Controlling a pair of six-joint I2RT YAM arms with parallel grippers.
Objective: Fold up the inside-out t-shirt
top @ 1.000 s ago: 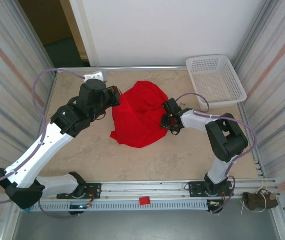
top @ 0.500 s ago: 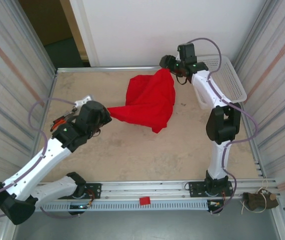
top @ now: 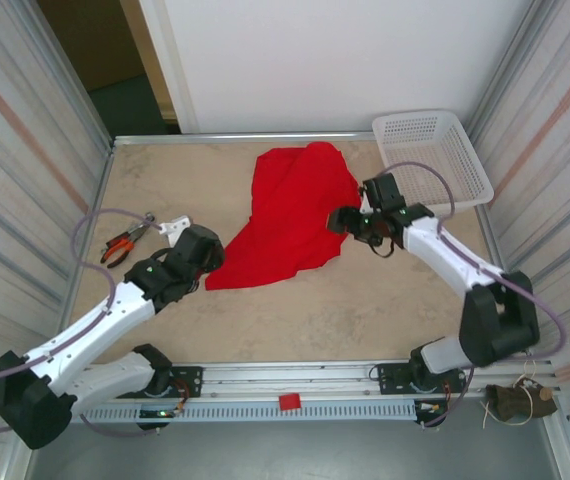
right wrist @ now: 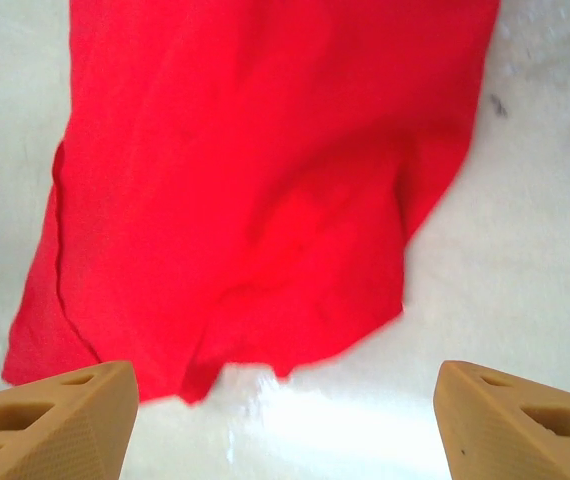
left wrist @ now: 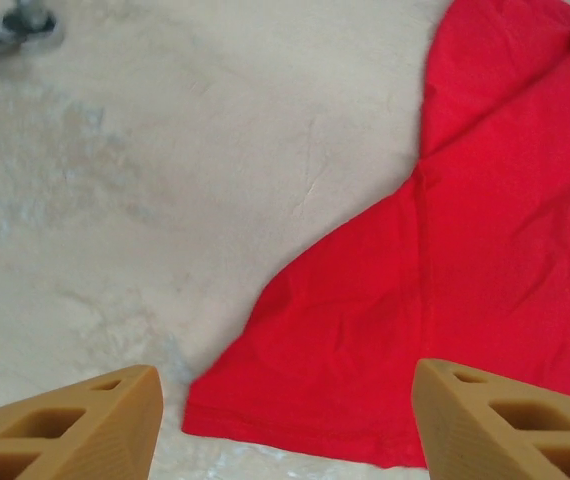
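Observation:
The inside-out t-shirt point(top: 290, 215) is a plain bright red cloth lying loosely spread on the table, running from the far middle down toward the left. My left gripper point(top: 211, 268) sits at its near-left corner. In the left wrist view this gripper point(left wrist: 285, 430) is open, hovering over the shirt's hem point(left wrist: 305, 425), with the red cloth point(left wrist: 465, 250) stretching away to the right. My right gripper point(top: 334, 222) is at the shirt's right edge. Seen from its own wrist, the right gripper point(right wrist: 285, 420) is open over bare table, just short of the shirt's ragged edge point(right wrist: 265, 180).
A white basket point(top: 430, 155) stands at the far right corner. Orange-handled pliers point(top: 125, 242) lie left of my left arm. The pliers' metal tip point(left wrist: 5, 25) shows at the top left of the left wrist view. Striped curtains close in both sides.
Both grippers have let go of the shirt. It dropped from being stretched between them and now lies on the table. My right arm drew back from the far edge to the shirt's right side.

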